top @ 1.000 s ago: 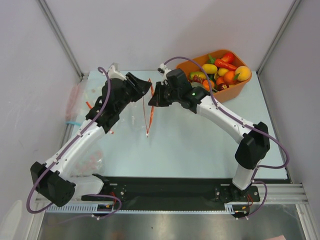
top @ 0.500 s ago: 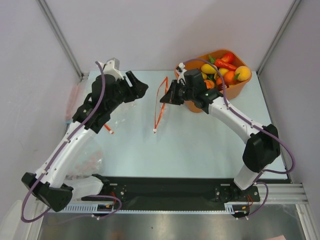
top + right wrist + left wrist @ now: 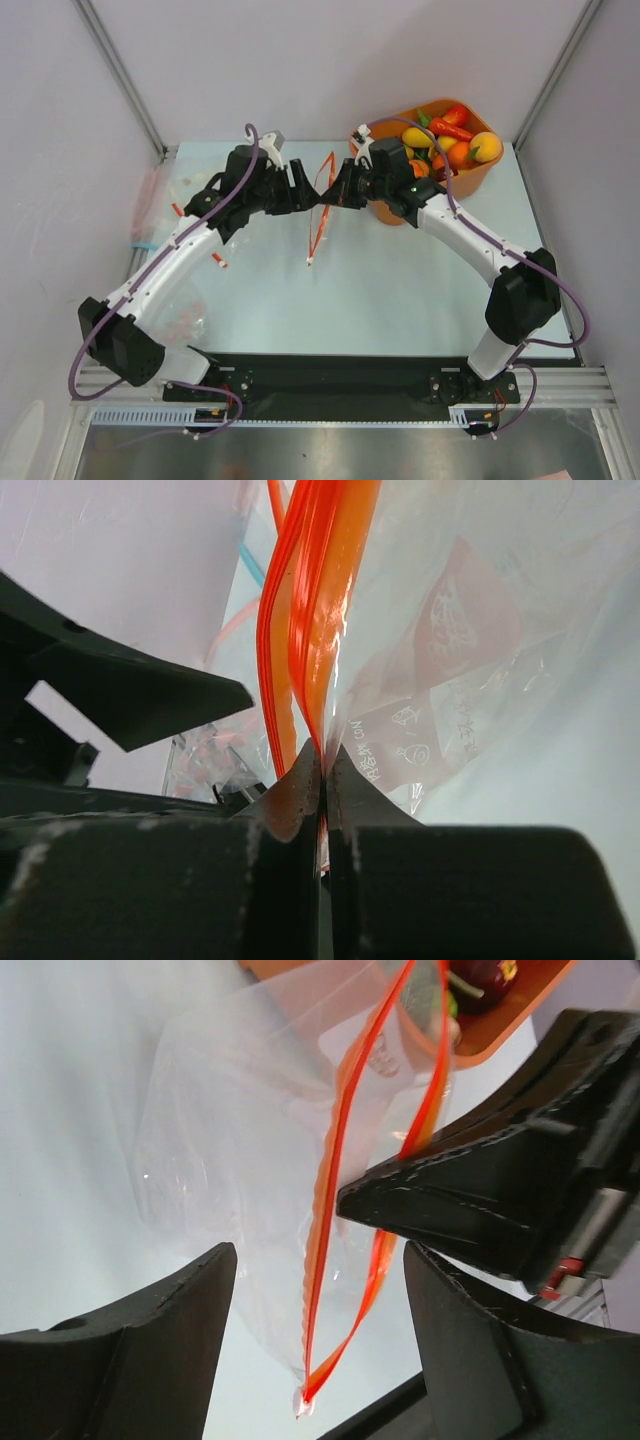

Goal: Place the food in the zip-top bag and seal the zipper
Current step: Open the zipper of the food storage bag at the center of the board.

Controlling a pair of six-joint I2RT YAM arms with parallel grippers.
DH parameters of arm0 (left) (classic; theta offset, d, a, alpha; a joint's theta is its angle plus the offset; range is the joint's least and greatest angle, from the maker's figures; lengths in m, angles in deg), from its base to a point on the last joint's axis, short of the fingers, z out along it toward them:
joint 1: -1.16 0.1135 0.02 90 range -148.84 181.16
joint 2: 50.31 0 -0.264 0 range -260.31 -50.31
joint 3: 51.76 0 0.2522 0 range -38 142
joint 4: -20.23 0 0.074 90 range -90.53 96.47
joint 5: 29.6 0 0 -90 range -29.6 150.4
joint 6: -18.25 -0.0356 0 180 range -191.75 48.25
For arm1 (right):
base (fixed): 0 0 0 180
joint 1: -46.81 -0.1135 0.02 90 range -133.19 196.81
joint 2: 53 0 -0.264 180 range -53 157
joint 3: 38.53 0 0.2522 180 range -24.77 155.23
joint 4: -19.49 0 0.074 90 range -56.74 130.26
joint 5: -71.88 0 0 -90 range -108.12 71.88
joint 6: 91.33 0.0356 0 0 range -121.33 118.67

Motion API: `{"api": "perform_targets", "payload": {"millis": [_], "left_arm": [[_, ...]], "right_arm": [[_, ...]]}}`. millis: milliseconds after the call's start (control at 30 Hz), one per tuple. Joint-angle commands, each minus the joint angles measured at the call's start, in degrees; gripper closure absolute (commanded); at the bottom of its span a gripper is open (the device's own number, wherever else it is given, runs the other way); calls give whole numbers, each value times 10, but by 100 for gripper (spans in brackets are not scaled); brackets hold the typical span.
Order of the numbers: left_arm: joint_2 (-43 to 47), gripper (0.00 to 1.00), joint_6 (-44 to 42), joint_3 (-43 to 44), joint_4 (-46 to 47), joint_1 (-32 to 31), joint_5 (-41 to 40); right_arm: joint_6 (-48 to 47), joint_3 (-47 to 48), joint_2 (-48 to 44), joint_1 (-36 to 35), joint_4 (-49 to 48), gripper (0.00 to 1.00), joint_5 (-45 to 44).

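The clear zip-top bag [image 3: 240,1140] hangs in the air over the table's back middle, its red-orange zipper [image 3: 318,215] running down to a low corner and parted into two strips [image 3: 330,1190]. My right gripper [image 3: 342,190] is shut on one zipper strip [image 3: 315,570] near its middle. My left gripper [image 3: 305,195] is open, its fingers [image 3: 150,1360] either side of the bag's lower zipper end, not touching it. The food [image 3: 445,140], toy fruits and vegetables, lies in the orange tub [image 3: 385,212], behind the right gripper.
Spare clear bags lie at the table's left: one with a blue strip [image 3: 150,215], one under the left arm [image 3: 180,320], and a loose red strip end [image 3: 217,260]. Grey walls close in the back and sides.
My left arm has swung left and back again, bringing its open gripper lower down by the hanging bag. My right gripper first moved the bag toward the tub, then stayed still.
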Motion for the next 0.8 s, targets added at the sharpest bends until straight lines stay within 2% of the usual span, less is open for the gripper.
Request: {"api": "perform_targets", "payload": {"millis": [0, 200, 233, 300, 333, 400, 433, 467, 533, 667, 700, 767], "left_arm": [[-18, 27, -22, 23, -13, -4, 18], [-41, 38, -27, -5, 10, -6, 20], [-43, 47, -30, -5, 11, -6, 12], [-51, 59, -36, 0, 11, -6, -13], [-55, 68, -42, 2, 13, -7, -19], [-66, 78, -49, 10, 18, -7, -29], [-68, 93, -56, 12, 16, -7, -34], [-70, 99, -59, 19, 14, -7, -43], [-61, 100, -70, 21, 19, -8, -71], [-36, 100, -94, 24, 8, -12, -134], [-31, 100, -100, 23, -1, -12, -152], [-21, 99, -109, 20, -9, -12, -160]], "right_arm": [[4, 7, -22, 4, -26, 100, 8], [5, 8, -18, 4, -28, 100, 9], [6, 7, -18, 4, -28, 100, 8], [4, 5, -18, 4, -27, 100, 7], [5, 5, -19, 4, -27, 100, 8], [5, 3, -18, 4, -26, 100, 8], [4, 2, -18, 4, -27, 100, 7], [4, 0, -18, 4, -25, 100, 6], [9, -7, -18, 8, -26, 99, 7], [12, -19, -23, 16, -25, 81, -4], [11, -21, -23, 19, -23, 72, -7], [10, -19, -22, 21, -13, 69, -13]]}}
